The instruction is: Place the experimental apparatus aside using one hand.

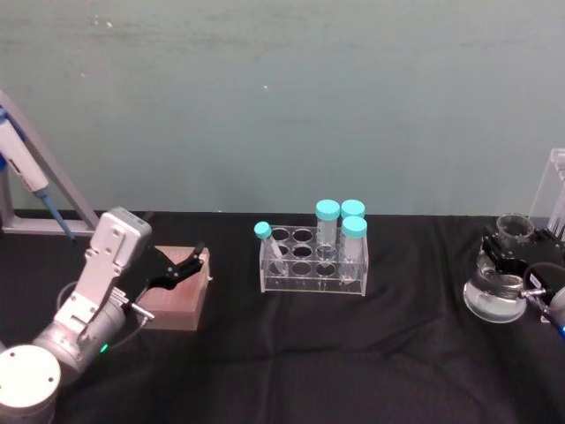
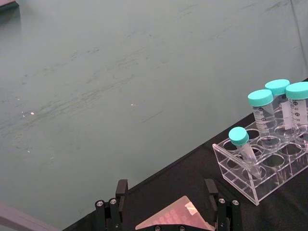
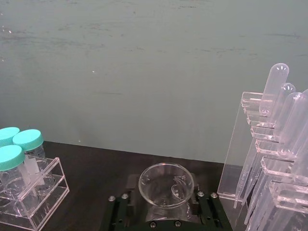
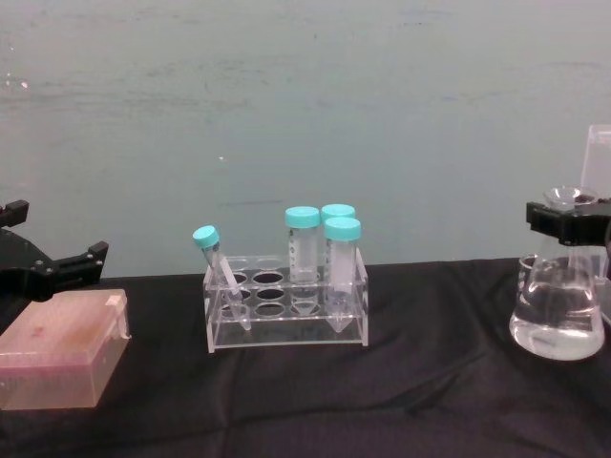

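- Your right gripper is opening around the neck of the conical flask, which rests on the black table at the far right, beside the pipette stand.
- Full release and withdrawal remain, by my judgement.
- Your left gripper hovers with fingers apart over the pink box.

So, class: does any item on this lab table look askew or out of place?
Yes: the small capped tube at the left end of the clear rack leans sideways, while the three larger capped tubes stand upright. No spill is visible.

Dim, even, greenish light, soft focus throughout, faint glare on the conical flask.
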